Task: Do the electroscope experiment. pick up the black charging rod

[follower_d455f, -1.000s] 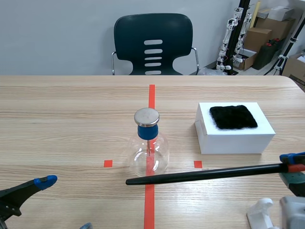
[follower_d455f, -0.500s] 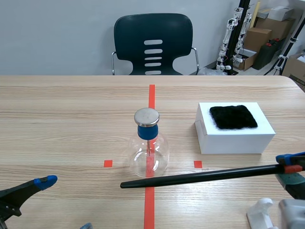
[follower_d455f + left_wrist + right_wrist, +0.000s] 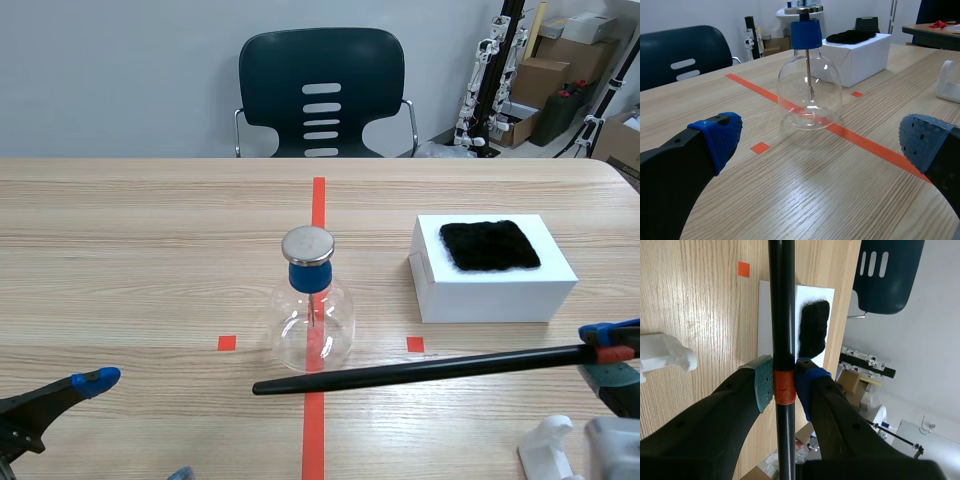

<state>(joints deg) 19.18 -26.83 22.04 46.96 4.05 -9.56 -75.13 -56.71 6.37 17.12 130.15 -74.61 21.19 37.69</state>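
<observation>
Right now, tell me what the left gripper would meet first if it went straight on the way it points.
Probably the glass flask, which stands straight ahead of the open left gripper. Depth is unclear, so treat this as a guess.

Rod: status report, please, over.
Left gripper open, empty. Right gripper shut on rod near its end. Tip just in front of flask; nothing blocking.

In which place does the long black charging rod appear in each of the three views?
Scene view: the long black charging rod runs low right, from the right gripper, ending before the clear glass flask.
Left wrist view: not in it.
Right wrist view: rod clamped between that gripper's fingers, running straight ahead.
Shared landmark: the white box topped with black fur.
</observation>
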